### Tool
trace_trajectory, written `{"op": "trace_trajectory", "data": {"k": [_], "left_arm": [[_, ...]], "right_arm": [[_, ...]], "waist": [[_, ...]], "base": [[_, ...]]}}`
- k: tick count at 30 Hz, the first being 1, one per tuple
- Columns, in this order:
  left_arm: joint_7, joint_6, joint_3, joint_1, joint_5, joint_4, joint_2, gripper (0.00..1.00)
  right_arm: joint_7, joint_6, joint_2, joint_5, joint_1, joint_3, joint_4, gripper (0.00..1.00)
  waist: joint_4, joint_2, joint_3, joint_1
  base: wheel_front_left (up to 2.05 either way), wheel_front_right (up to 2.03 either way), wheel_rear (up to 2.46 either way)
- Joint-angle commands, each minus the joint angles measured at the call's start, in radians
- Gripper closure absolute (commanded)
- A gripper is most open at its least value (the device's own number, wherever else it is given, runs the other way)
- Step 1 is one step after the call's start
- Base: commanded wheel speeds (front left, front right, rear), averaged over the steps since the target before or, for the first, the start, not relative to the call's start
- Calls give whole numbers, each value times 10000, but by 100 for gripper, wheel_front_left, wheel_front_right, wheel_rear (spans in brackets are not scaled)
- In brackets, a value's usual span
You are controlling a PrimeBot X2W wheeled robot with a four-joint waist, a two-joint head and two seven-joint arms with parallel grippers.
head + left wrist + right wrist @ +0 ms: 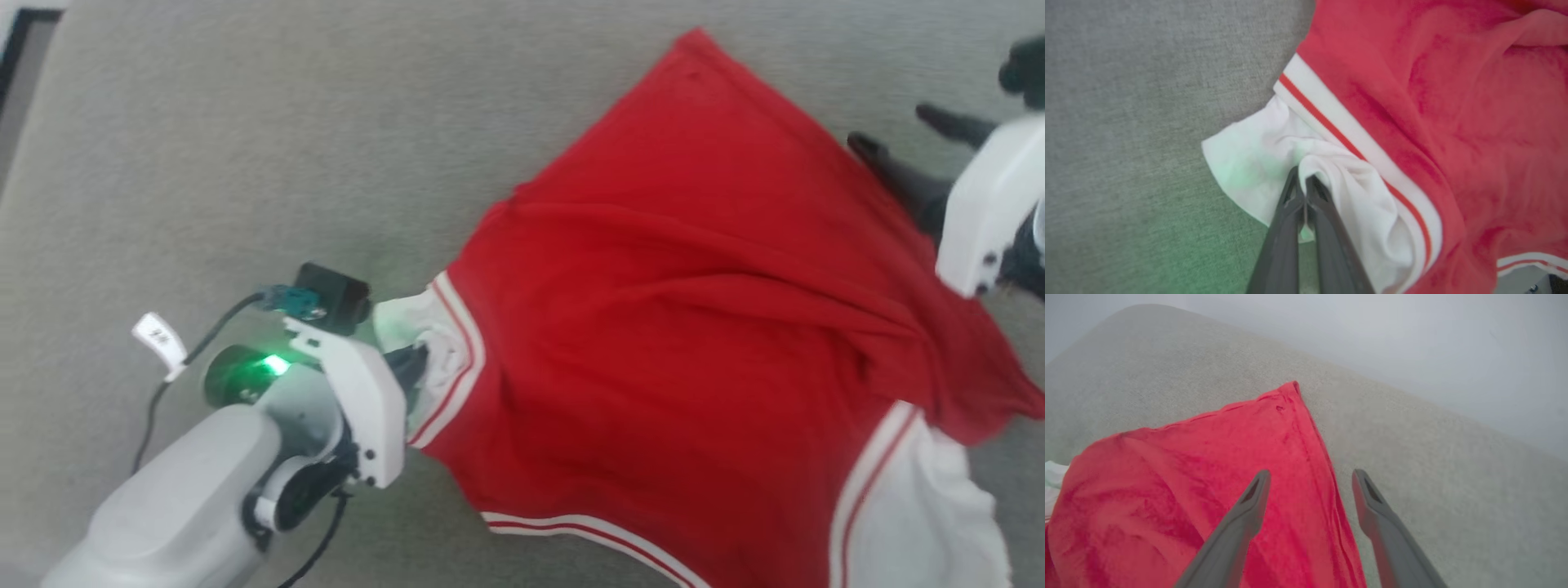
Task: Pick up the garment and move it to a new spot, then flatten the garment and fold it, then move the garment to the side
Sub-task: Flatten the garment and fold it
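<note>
far left, a white tag (pixel 161 341) on the left arm's cable bears marks too blurred to read. the left gripper (pixel 412 367) is clamped on white inner cloth at a striped-trim opening of the jersey (pixel 694 327). the jersey lies spread and creased on the grey surface (pixel 245 122), plain red side up, with white lining showing near right. over its far right edge the right gripper (pixel 894 131) has its fingers spread and holds nothing.

no text can be read; the small white tag (pixel 161 341) on the cable (pixel 214 325) bears marks too blurred to read.
</note>
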Motion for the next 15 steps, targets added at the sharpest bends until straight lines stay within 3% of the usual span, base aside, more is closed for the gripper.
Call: {"op": "trace_trajectory", "data": {"k": [1,9,15], "left_arm": [[25,-106,-113,-152,99,131,-143,100],[-32,-772,-610,-1013,334,928,-1237,100],[-210,-1257,-805,-1435,342,1651,-1865,100]], "right_arm": [[-106,0,-60,33,-400,173,265,0],[-530,0,-515,292,-2936,1897,3012,0],[-263,0,-820,477,-4362,3515,4830,0]], "waist": [[525,0,228,0],[1926,0,654,0],[2642,0,917,0]], "base": [[0,0,0],[0,0,0],[0,0,0]]}}
